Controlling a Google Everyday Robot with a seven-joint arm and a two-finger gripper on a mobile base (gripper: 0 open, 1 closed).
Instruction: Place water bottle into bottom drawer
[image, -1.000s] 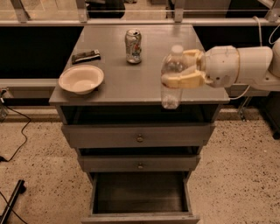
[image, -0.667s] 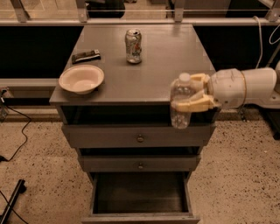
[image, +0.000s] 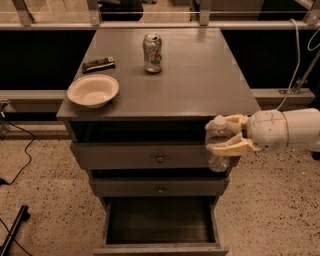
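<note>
The water bottle (image: 218, 145), clear ribbed plastic with a white cap, is held upright in my gripper (image: 226, 135). The gripper's cream fingers (image: 231, 147) are shut around the bottle's upper body. The arm comes in from the right. Bottle and gripper hang in front of the cabinet's right front corner, level with the top drawer and above the right side of the bottom drawer (image: 160, 221). The bottom drawer is pulled open, with a dark interior.
On the cabinet top (image: 200, 85) stand a silvery drink can (image: 152, 52), a white bowl (image: 93, 90) and a dark flat packet (image: 98, 64). Two shut grey drawers with small knobs (image: 160, 158) sit above the open one. Cables lie on the speckled floor at left.
The gripper has carried the bottle down and to the right, from above the cabinet top's right edge to in front of the top drawer.
</note>
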